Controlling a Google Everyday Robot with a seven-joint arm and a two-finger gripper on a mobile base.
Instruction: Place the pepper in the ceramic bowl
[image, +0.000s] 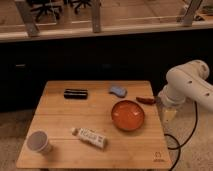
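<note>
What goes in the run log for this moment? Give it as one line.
gripper: off table right edge, beside ceramic bowl | pepper: on table, behind-right of bowl, not held | ceramic bowl: empty | task: pending

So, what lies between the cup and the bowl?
A tube lies between cup and bowl in the camera view; the gripper hangs beside the table, near the pepper.

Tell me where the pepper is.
In the camera view, the pepper lies by the right edge of the table, just behind the ceramic bowl; the pincer hangs to its right.
</note>
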